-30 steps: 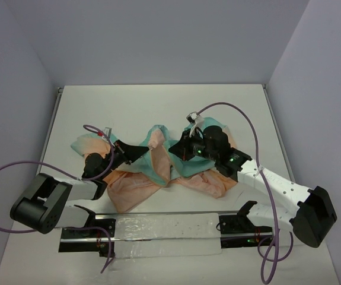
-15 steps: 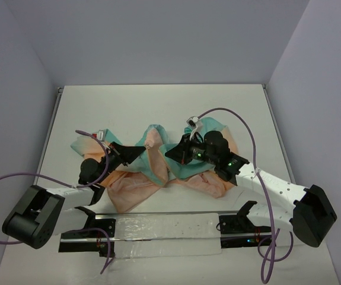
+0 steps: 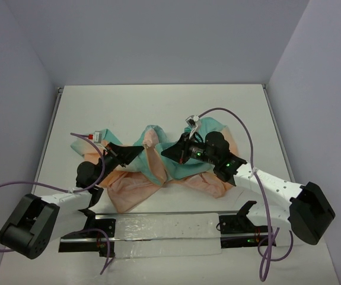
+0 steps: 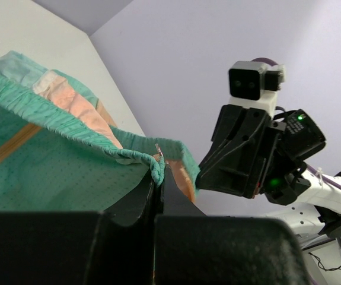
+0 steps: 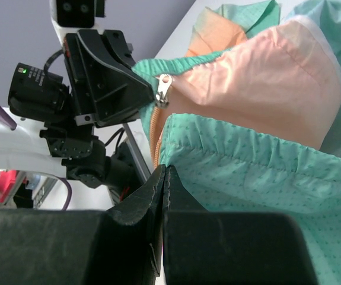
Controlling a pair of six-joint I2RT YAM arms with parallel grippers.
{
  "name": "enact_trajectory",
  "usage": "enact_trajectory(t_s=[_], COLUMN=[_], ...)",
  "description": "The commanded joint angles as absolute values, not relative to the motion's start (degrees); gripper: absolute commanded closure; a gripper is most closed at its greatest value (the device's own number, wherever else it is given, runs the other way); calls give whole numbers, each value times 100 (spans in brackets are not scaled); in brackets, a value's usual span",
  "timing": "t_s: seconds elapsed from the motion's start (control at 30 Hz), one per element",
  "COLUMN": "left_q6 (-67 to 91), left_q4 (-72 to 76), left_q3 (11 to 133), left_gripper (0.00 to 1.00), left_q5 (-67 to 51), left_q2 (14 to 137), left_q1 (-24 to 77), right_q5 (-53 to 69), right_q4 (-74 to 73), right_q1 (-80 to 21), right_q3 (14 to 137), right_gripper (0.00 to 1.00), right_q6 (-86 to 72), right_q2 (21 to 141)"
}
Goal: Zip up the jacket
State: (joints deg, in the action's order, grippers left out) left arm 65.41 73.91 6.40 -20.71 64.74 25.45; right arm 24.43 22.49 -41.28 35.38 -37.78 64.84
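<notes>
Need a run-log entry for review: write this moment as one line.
left gripper: shut on jacket edge | right gripper: shut on jacket edge | zipper pull: beside left gripper

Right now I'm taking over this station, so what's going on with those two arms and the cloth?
Two robot arms are zipping up a jacket crumpled on the table. The left hand is shut on one teal hem edge, the right hand on the facing edge, the two close together. The zipper pull sits by the left hand's tip; the front looks not yet zipped.
</notes>
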Motion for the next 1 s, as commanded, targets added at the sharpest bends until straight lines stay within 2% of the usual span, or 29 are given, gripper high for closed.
enact_trajectory(t_s=[0.0,0.97], left_q6=[6495,6560], left_q4=[10200,10205], left_q3=[633,642], left_gripper=[100,100], left_q5=[-1960,-2009], left_q2=[6210,6361], left_q1=[2566,2584], right_q5=[2602,2806], right_q4=[2994,3359], right_q1=[-4166,-4265], right_q3=[3406,3662], right_gripper=[100,100], right_q6=[-4039,-4211], right_q2=[6588,6855])
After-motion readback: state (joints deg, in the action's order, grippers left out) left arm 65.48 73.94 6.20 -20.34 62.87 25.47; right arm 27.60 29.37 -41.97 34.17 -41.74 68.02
